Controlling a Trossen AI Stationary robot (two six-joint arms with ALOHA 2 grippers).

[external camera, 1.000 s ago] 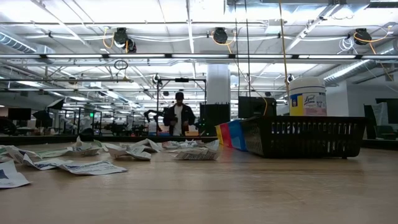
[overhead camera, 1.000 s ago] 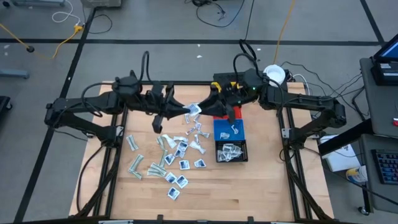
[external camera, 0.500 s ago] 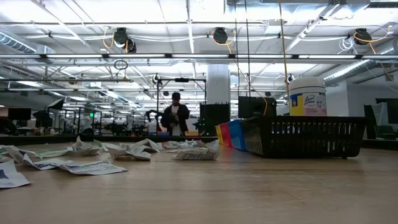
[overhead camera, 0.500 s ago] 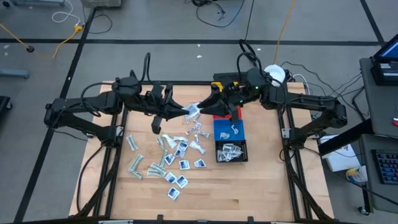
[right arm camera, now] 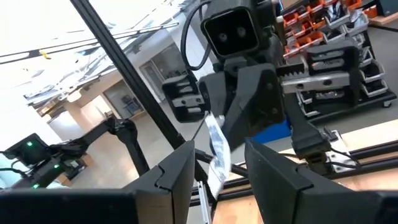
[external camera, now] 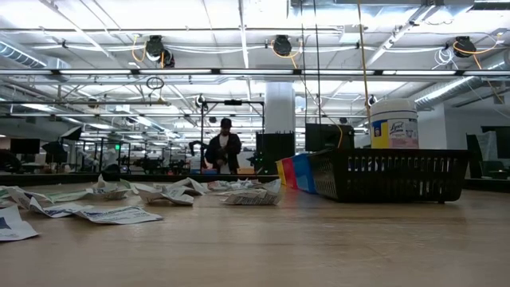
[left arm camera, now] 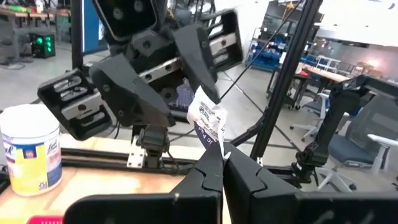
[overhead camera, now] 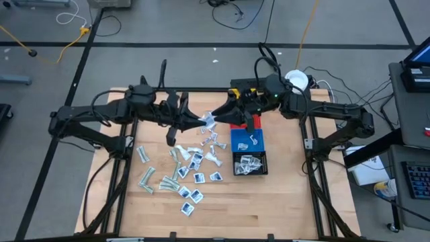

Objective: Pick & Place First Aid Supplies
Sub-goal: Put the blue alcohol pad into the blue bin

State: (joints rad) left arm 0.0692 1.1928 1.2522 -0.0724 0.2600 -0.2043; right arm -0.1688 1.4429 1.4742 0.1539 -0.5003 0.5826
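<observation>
Above table centre, left hand (overhead camera: 201, 120) held packet (overhead camera: 209, 119) out to right hand (overhead camera: 224, 115).

Bright, even overhead ceiling lights (external camera: 279, 44) (glaring at the window in the right wrist view) cast soft shadows.

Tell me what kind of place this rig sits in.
Probably an open robotics lab or workshop: bare ceiling pipes and lights, more framed workstations behind the table, where a person stands, and cables across the floor.
</observation>
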